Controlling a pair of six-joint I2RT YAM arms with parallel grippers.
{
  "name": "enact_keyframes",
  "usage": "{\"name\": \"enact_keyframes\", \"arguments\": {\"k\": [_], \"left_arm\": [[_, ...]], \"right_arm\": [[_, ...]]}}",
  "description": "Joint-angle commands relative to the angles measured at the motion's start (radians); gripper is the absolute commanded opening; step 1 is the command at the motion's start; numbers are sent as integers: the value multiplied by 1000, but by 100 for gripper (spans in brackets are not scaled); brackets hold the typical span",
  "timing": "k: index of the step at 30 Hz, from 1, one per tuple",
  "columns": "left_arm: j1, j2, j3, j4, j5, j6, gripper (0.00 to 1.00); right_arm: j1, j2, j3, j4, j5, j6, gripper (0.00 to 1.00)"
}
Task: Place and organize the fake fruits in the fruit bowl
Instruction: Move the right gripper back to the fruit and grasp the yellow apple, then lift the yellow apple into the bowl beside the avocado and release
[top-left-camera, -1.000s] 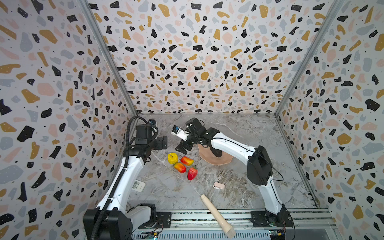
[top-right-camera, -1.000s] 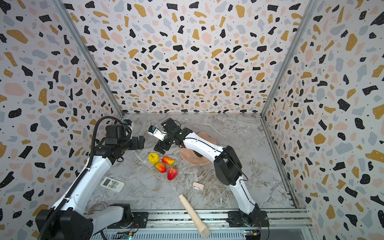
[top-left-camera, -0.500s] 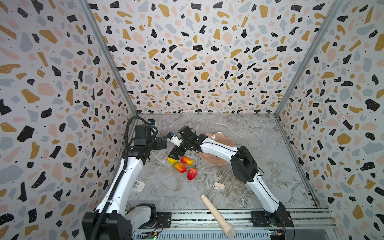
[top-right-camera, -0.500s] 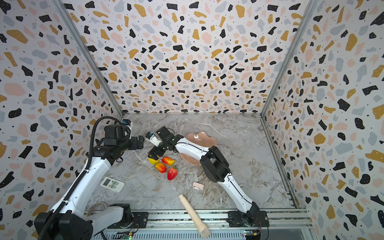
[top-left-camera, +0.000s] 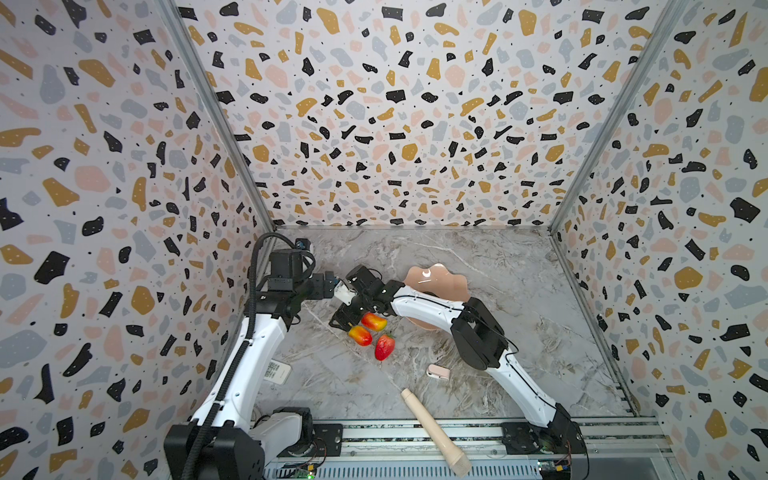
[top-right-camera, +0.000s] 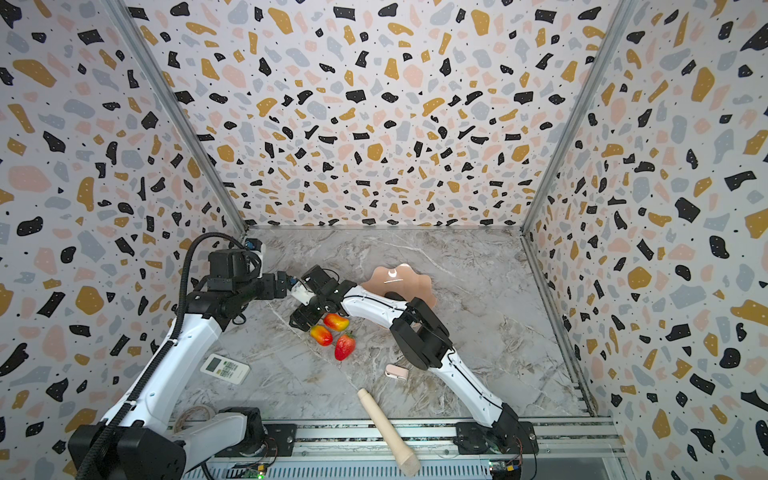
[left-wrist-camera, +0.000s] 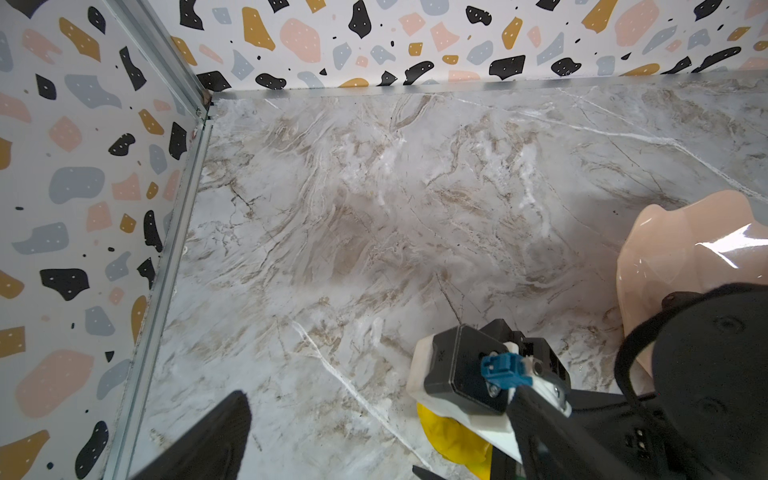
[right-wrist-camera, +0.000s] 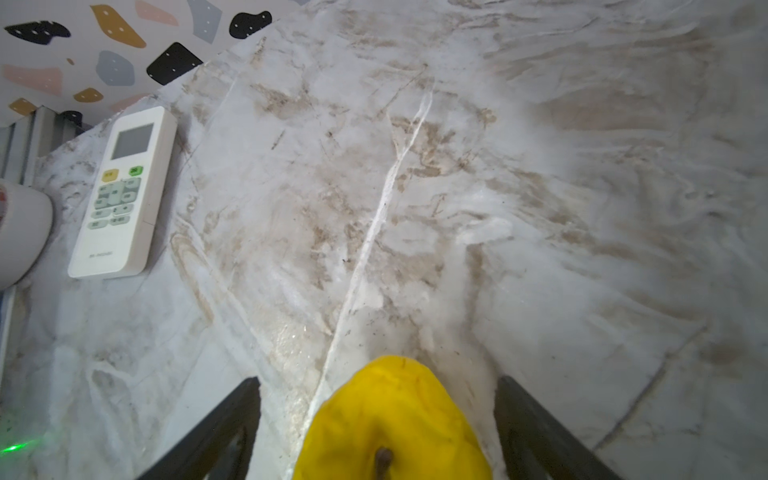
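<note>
right wrist view has the lumpy yellow toy fruit with the dark stem (right-wrist-camera: 395, 419) sitting between the two black fingers of the right gripper (right-wrist-camera: 377, 381). the jaws are apart, and a strip of grey-veined marble tabletop (right-wrist-camera: 415, 187) shows on either side, so nothing is clamped. a white remote control with a small screen (right-wrist-camera: 124, 191) lies off by the wall. in both top views that claw is down at the table, just beside one glossy red-orange-yellow oval (top-left-camera: 373, 321), its twin (top-left-camera: 360, 335) and a red strawberry with a green top (top-left-camera: 384, 347), all close together. the shallow peach-pink scalloped fruit bowl (top-left-camera: 436, 278) rests behind the right forearm, partly covered by it. the left gripper (top-left-camera: 328, 282) hovers near the right wrist. one finger (left-wrist-camera: 208, 440) sits well off to the side, so its jaws look parted. a small pale pink clip (top-left-camera: 438, 371) and a long beige wooden rod (top-left-camera: 434, 432) lie nearer the front rail.
</note>
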Motion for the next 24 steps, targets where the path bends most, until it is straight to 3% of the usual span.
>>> {"name": "enact_keyframes", "arguments": {"k": [1,4,6,18,22,24], "left_arm": [[7,-19,-12,21,5,11,100],[7,-19,-10,21,5,10,99],[7,-19,-10,21,5,10,100],[7,-18,-10,22,9,9,100],[7,-20,-12,22,7,10,100],[7,-20,-13,22,5,10,100]], "right_arm": [[2,-6,32,-9,31,4,82],[4,-4,32,-9,32,4,69],[4,-3,33,-11,34,5,66],[6,30,59,-45,20,-3,67],[4,19,60,-41,23,-12,50],[2,4,59,-42,28,-22,47]]}}
